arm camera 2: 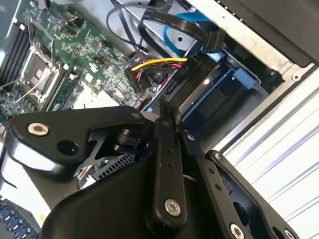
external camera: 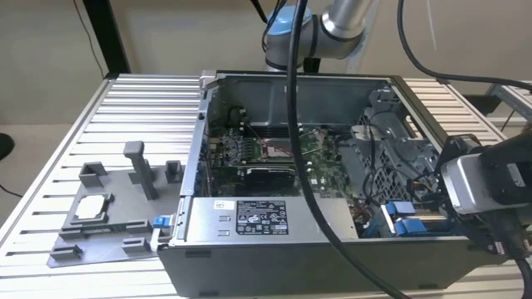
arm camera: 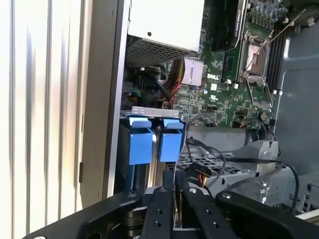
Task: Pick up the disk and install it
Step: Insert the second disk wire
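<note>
The claw (arm camera: 175,175) hung over the open computer case (external camera: 275,265), at the corner on the exterior view's right. In both wrist views its two fingers stood closed tip to tip, with nothing visible between them.

The disk (arm camera: 171,142) sat on edge in the drive bay, and its long upper edge lay in view below the claw. I took it to be the nearer of two blue-fronted trays, though which was the task's own I could not tell for sure. It lay straight ahead of the fingertips and near them; contact could not be made out. Its long axis ran along the bay, toward the claw.

Room was tight. The other tray (arm camera: 139,144) stood just beside it, the case's side wall lay beyond that, and loose cables (arm camera: 212,155) trailed on the open side. The worktop (external camera: 141,112) carried the case.
</note>
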You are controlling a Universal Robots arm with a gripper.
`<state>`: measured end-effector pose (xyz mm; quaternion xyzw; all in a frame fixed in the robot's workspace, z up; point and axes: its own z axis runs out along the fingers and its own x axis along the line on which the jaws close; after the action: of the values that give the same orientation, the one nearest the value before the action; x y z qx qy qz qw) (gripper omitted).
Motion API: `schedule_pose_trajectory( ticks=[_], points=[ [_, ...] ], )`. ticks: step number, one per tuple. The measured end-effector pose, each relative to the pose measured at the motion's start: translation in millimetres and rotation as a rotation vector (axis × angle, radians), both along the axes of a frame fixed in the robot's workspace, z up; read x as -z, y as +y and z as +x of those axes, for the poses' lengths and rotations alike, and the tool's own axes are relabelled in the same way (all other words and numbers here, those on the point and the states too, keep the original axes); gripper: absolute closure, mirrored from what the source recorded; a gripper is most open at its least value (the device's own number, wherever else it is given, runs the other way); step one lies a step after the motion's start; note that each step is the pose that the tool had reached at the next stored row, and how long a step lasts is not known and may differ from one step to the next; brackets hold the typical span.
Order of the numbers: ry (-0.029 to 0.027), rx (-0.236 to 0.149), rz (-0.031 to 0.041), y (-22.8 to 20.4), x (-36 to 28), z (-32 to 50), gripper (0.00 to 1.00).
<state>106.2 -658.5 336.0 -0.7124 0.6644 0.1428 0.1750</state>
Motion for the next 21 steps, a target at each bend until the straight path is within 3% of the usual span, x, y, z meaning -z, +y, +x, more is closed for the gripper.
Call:
schedule_pose_trajectory(
  ticks=[7, 16, 17, 21],
  points=[
    [0.0000, 0.000, 0.0371, -3.8, 0.0, 13.9, 1.00],
    [0.0000, 0.000, 0.0678, -11.1, 0.0, 38.3, 1.00],
    [0.0000, 0.000, 0.0711, -12.0, 0.0, 41.2, 0.00],
    [0.0000, 0.000, 0.0843, -15.6, 0.0, 52.2, 0.00]
  ],
)
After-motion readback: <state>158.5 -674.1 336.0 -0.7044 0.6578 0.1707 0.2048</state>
